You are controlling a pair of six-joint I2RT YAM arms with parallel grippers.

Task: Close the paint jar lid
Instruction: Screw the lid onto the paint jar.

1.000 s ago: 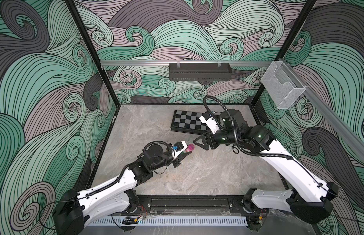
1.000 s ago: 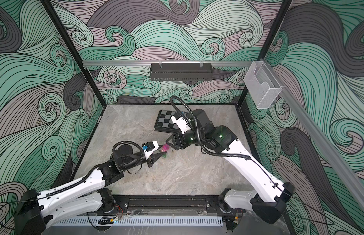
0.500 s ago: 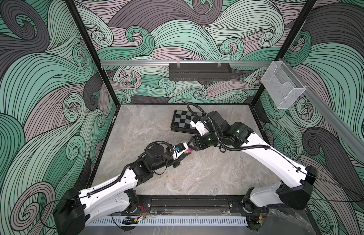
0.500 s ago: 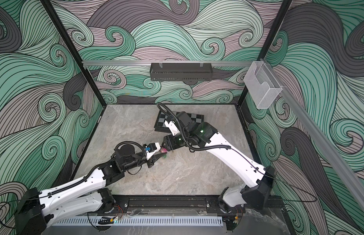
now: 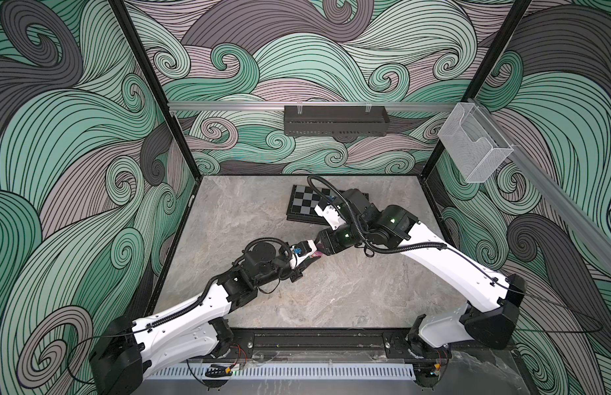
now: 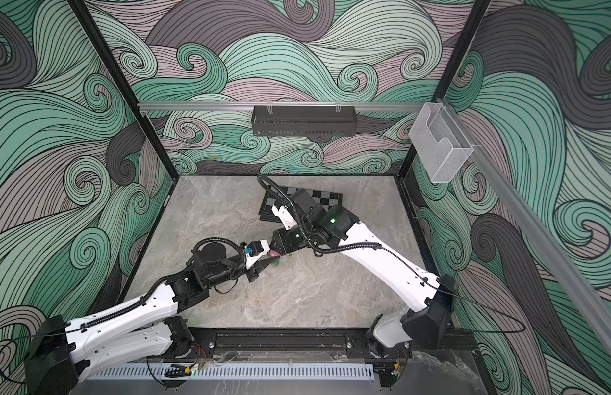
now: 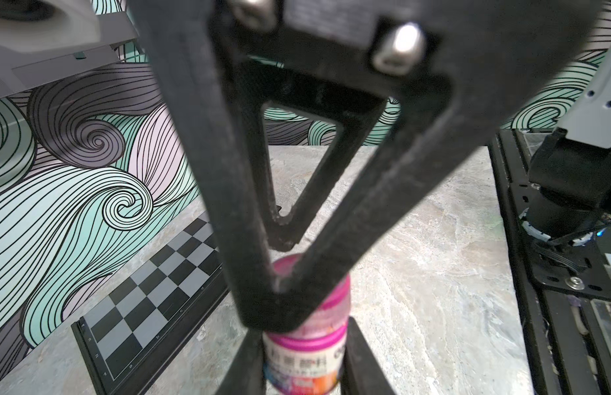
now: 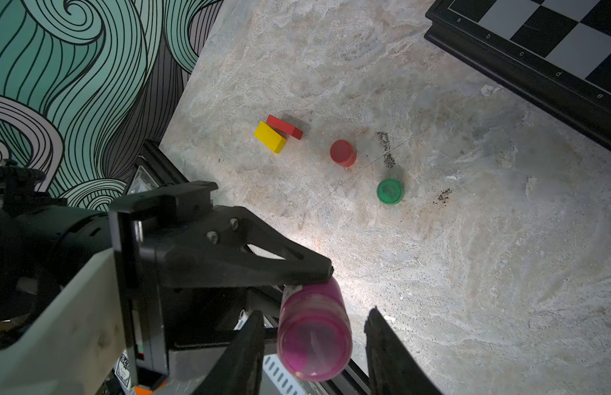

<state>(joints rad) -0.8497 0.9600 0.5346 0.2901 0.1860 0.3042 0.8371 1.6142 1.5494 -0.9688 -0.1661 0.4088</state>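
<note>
The left tool [image 7: 302, 342] is clenched on the paint jar [image 7: 304, 371], held over the middle of the counter [image 5: 331, 290]. The right tool [image 8: 316, 313] stands released around the magenta lid [image 8: 314, 345], a gap showing at one side. Farther back a chessboard [image 5: 302, 203] lies on the counter.
</note>
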